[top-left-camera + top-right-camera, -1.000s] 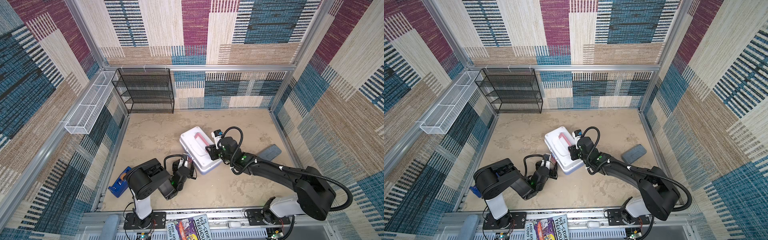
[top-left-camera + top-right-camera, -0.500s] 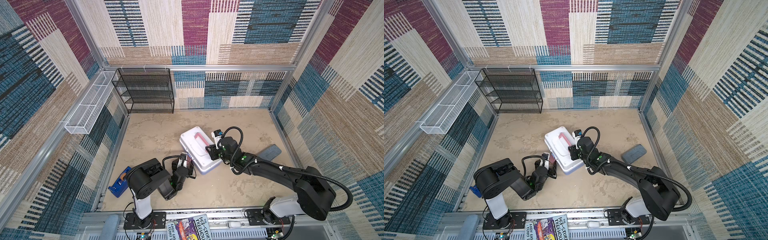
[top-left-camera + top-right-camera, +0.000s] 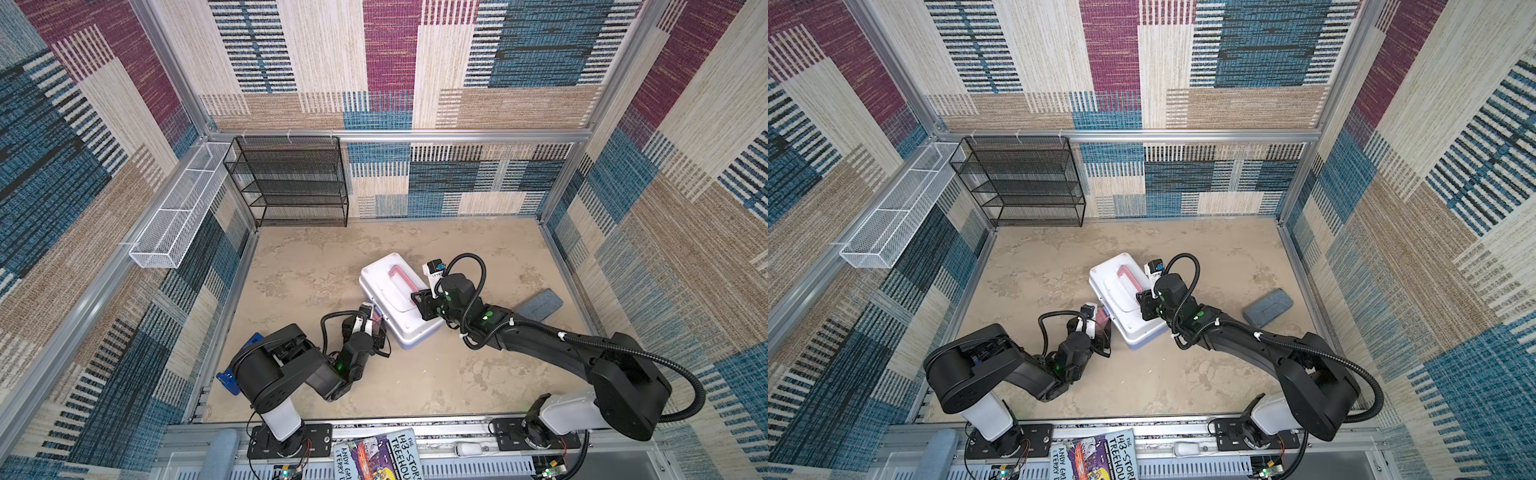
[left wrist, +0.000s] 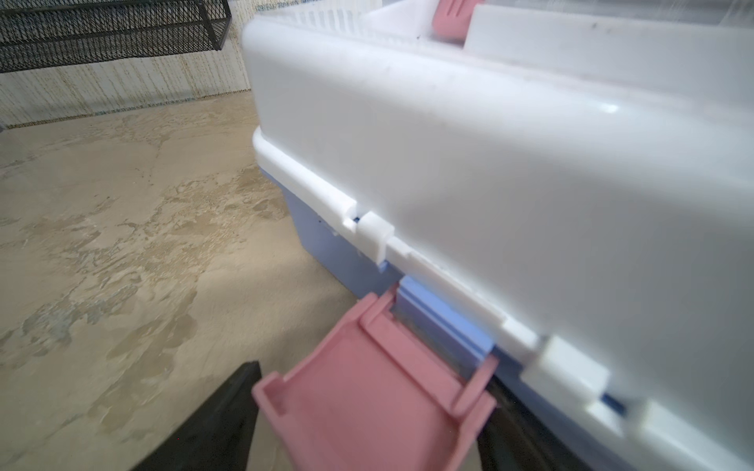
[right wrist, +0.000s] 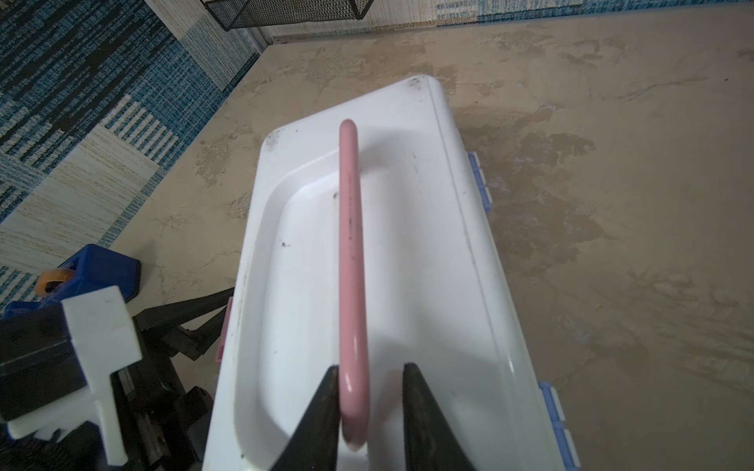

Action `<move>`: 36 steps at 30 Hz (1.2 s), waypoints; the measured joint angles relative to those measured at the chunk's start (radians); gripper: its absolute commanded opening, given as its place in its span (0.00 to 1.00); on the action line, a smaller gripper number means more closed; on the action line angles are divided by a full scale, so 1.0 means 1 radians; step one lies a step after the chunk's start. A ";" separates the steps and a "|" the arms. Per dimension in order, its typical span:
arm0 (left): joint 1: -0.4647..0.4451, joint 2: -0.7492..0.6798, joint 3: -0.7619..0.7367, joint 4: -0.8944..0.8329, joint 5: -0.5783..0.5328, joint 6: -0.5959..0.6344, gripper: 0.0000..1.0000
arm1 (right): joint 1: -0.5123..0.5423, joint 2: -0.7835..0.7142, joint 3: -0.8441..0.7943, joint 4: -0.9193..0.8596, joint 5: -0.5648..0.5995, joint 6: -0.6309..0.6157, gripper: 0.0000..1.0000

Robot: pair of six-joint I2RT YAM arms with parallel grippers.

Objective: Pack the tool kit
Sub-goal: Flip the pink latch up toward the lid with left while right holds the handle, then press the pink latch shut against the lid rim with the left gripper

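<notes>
Rounded white-lidded plastic toolbox (image 3: 392, 305) is seen mid-floor in both top views, set at an angle to the walls, with the lid down on the light-blue base (image 4: 326, 244). Pink handle (image 5: 351, 244) is stood upright over the lid recess. Right gripper (image 5: 371, 367) is placed astride one end of the handle, partly open: one finger (image 5: 322, 407) is touching it and a gap is left at the other. Pink latch (image 4: 367, 407) is swung down and unfastened. Left gripper (image 4: 375, 375) is spread wide with the latch between its fingers (image 4: 220, 416); clamping cannot be told. Grey-blue rectangular pad (image 3: 540, 305) is lying well apart from the box.
</notes>
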 measured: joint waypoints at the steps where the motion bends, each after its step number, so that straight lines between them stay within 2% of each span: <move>1: 0.000 -0.014 -0.003 -0.010 0.000 0.000 0.82 | 0.000 0.000 0.000 0.001 -0.002 0.000 0.29; 8: -0.002 -0.126 -0.006 -0.139 0.003 0.007 0.83 | 0.000 0.013 0.000 0.024 -0.007 0.000 0.29; 13: 0.000 -0.152 0.000 -0.192 -0.002 0.007 0.84 | 0.000 0.015 0.000 0.030 -0.008 0.000 0.30; 17: 0.000 -0.162 0.010 -0.225 -0.005 0.007 0.84 | 0.000 0.011 0.000 0.028 -0.007 0.000 0.35; 26: 0.002 -0.232 0.008 -0.290 -0.027 0.006 0.84 | 0.000 -0.008 0.007 0.012 -0.006 -0.003 0.42; 36: 0.011 -0.282 0.003 -0.358 -0.035 0.004 0.84 | 0.000 -0.035 0.011 0.005 -0.004 -0.013 0.44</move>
